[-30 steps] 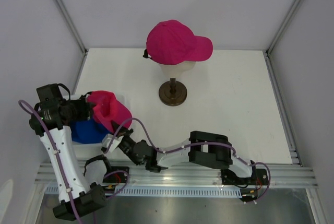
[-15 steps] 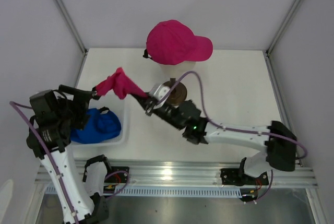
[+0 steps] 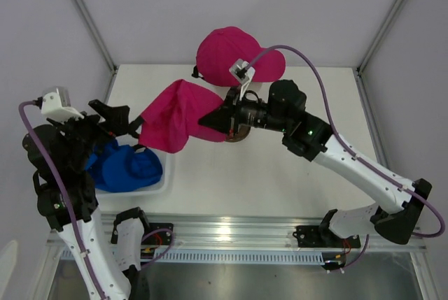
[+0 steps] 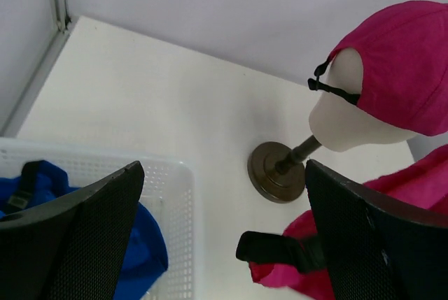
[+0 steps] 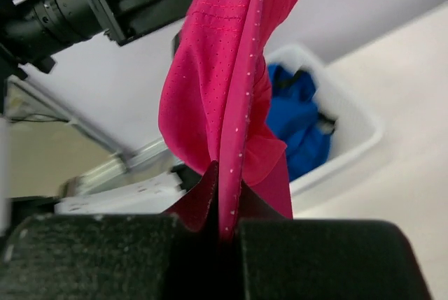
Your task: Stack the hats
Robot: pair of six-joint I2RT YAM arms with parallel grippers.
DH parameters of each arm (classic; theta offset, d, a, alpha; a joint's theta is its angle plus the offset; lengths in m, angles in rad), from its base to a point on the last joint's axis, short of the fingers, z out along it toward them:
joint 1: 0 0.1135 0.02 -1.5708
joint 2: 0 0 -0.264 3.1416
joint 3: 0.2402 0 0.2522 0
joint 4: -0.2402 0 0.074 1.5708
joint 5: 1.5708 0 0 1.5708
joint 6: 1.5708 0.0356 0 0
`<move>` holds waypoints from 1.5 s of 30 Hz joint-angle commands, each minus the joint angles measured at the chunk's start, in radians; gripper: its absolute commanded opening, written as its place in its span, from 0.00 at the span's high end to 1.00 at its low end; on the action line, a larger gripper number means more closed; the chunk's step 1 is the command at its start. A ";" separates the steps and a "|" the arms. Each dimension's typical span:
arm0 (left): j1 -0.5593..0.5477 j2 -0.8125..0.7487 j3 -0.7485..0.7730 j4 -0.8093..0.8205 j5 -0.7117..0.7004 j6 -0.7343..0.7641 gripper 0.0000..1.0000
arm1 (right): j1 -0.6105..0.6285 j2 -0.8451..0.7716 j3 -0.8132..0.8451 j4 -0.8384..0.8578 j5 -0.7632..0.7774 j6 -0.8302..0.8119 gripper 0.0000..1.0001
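Over the white counter [image 3: 315,146], the right fingers [image 5: 105,258] clench a limp, perforated magenta cap [image 3: 171,118] left of the cream mannequin head [image 4: 343,115], which wears a rounded second cap [image 3: 234,55]; the left fingers [image 4: 77,237] gape, released.

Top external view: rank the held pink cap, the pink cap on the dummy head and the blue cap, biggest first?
1. held pink cap and pink cap on the head: about alike, unranked.
2. blue cap, partly hidden.

The held pink cap [image 3: 173,117] covered the white basket's [image 3: 159,187] far corner; the right hand [image 3: 204,121] hid most of the mannequin stand [image 4: 275,174]. The left wrist view cropped the blue cap [image 4: 150,247].
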 commanded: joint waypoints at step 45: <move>-0.008 -0.115 -0.376 0.092 0.317 -0.132 0.00 | -0.250 -0.436 -0.610 0.070 -0.256 0.993 1.00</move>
